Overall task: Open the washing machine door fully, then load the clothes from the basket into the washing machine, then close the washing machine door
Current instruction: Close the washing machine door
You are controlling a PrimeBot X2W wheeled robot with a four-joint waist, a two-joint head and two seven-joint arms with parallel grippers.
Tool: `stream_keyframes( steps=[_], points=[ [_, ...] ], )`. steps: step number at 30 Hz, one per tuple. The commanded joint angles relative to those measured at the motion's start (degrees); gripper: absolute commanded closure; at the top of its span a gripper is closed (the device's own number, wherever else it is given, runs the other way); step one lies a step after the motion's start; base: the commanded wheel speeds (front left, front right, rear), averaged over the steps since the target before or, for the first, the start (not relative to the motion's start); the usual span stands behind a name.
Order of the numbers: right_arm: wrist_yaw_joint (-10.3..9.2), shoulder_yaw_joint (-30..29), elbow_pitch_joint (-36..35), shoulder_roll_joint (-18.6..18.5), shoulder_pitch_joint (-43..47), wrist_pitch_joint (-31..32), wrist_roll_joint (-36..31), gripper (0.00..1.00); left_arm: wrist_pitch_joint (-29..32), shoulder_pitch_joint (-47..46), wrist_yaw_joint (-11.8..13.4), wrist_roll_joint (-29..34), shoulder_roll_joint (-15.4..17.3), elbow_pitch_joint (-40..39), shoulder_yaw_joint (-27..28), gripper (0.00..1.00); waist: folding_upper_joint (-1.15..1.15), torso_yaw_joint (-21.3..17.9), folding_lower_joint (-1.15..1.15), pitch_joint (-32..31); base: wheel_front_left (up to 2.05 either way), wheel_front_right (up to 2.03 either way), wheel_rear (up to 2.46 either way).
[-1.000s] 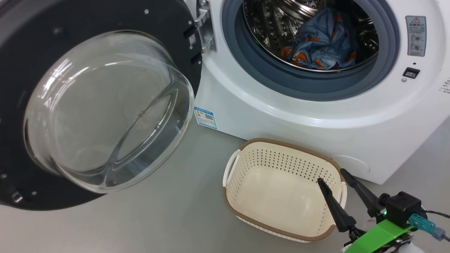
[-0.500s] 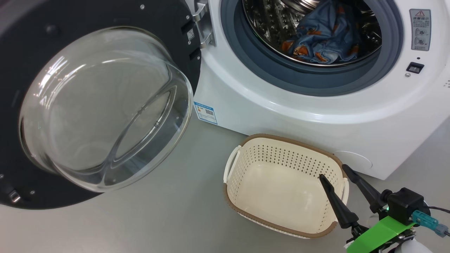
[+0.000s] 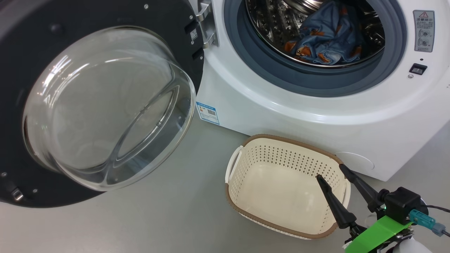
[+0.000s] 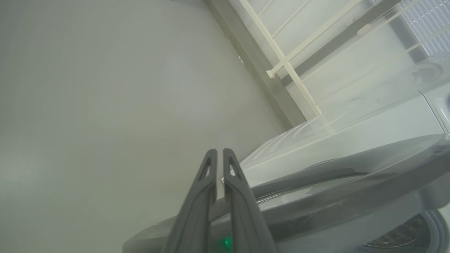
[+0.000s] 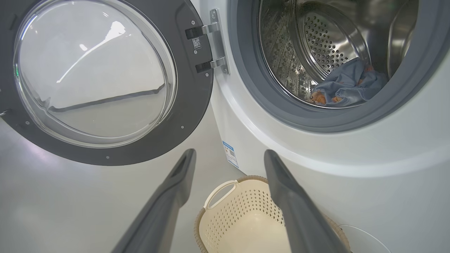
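Washing machine door (image 3: 102, 105): wide open, left of washing machine (image 3: 316, 112); likely heavy, stiff, best pushed at black rim far from hinge (image 3: 208, 26). Clothes (image 3: 327, 38) soft, already inside. Basket (image 3: 291, 140) empty. Right pincer (image 3: 329, 171) released over it; left pincer (image 4: 217, 151) clenched.

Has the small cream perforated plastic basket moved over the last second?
No. The basket keeps its place below the blue label sticker on the white washing machine; only the camera shifted.
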Motion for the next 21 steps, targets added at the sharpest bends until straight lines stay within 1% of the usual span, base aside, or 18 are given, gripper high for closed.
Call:
stream_keyframes(
  steps=[1, 10, 21],
  points=[
    [0.26, 0.9, -1.4, -1.1, -1.0, -0.5, 0.4, 0.00, 1.8, -1.6, -0.1, -1.0, 4.4, -2.3, 0.8, 1.00, 0.00, 0.0, 0.00, 0.0, 0.00, 0.00, 0.00],
    [0.26, 1.0, -1.2, -1.1, -0.9, -0.5, 0.5, 0.00, 10.6, 1.3, -0.3, -4.7, 3.7, -7.1, -0.4, 1.00, 0.00, -0.1, 0.00, -0.4, 0.00, 0.00, 0.00],
    [0.26, 0.8, -1.1, -0.7, -0.7, -0.5, 0.4, 0.00, 19.3, 6.3, -0.3, -8.5, 3.1, -15.0, -1.1, 1.00, 0.00, 0.2, 0.00, -1.3, 0.00, 0.00, 0.00]
  ],
)
